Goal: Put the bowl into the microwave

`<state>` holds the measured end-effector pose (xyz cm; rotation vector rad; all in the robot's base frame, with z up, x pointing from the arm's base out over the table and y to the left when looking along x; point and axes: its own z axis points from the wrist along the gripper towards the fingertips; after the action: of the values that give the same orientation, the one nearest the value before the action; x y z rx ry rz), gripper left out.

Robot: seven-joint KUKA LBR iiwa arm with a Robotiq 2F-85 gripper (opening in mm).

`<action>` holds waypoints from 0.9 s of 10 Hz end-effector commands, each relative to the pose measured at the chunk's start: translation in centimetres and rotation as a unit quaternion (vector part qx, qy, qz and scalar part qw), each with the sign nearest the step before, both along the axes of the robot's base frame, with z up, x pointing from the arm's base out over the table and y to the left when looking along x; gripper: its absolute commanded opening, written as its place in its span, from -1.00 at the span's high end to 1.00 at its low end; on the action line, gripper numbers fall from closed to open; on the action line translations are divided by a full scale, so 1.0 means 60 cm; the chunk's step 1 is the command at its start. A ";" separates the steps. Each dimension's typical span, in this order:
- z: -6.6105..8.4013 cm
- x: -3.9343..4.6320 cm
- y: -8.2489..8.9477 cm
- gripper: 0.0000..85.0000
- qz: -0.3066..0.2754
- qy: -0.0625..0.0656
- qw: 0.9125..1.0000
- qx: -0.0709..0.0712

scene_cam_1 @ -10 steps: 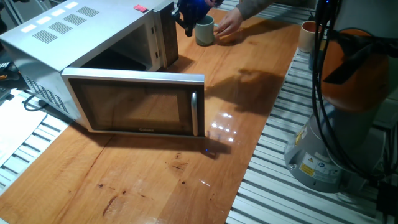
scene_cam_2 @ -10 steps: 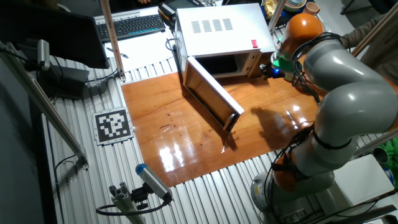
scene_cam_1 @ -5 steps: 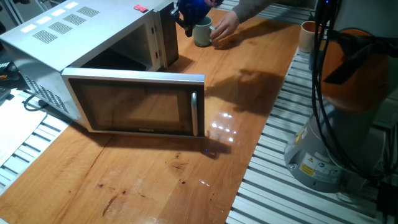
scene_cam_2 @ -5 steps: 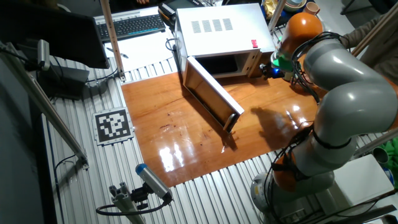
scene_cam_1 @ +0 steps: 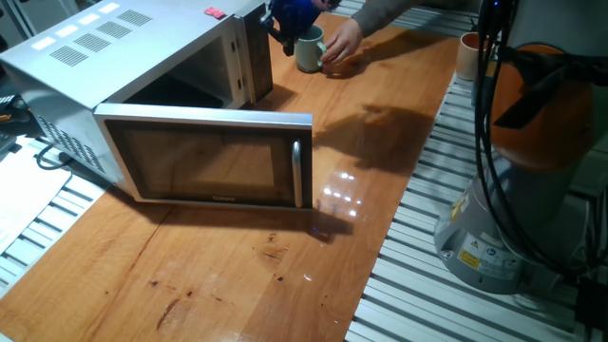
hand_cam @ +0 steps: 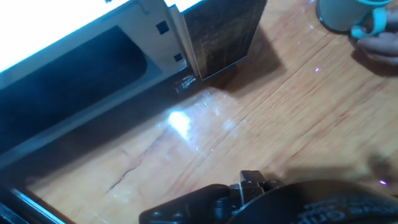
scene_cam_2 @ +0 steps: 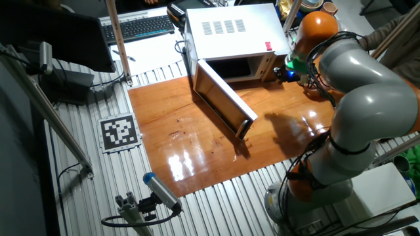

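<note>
The bowl (scene_cam_1: 308, 51), a small grey-green mug, stands on the wooden table at the far end, just right of the microwave's (scene_cam_1: 114, 57) front corner. A person's hand (scene_cam_1: 340, 42) rests against its right side. My gripper (scene_cam_1: 288, 28), blue with dark tips, hangs directly to the left of the bowl's rim; its upper part is cut off by the frame edge. In the hand view the bowl (hand_cam: 341, 14) sits at the top right with fingers (hand_cam: 378, 48) beside it. The microwave door (scene_cam_1: 214, 157) stands swung wide open, and the cavity (hand_cam: 74, 74) is dark.
A tan cup (scene_cam_1: 468, 54) stands at the table's far right edge. The robot's base (scene_cam_1: 513, 199) fills the right side. To the left of the microwave (scene_cam_2: 230, 29) lie a keyboard (scene_cam_2: 141, 26) and papers. The open door (scene_cam_2: 223, 105) juts out over the table.
The person's hand has closed in on the bowl and nudged it slightly left, toward the gripper. My arm has barely moved.
</note>
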<state>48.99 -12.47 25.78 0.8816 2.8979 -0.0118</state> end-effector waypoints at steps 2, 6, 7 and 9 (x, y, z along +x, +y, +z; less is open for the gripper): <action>0.017 0.004 -0.107 0.60 0.042 0.027 0.998 -0.026; -0.027 -0.022 -0.277 0.60 0.114 0.004 0.992 -0.049; -0.038 -0.023 -0.289 0.60 0.120 0.001 0.992 -0.044; -0.042 -0.017 -0.288 0.60 0.121 0.004 0.992 -0.029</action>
<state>48.02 -21.78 23.25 0.5161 2.9733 -0.0799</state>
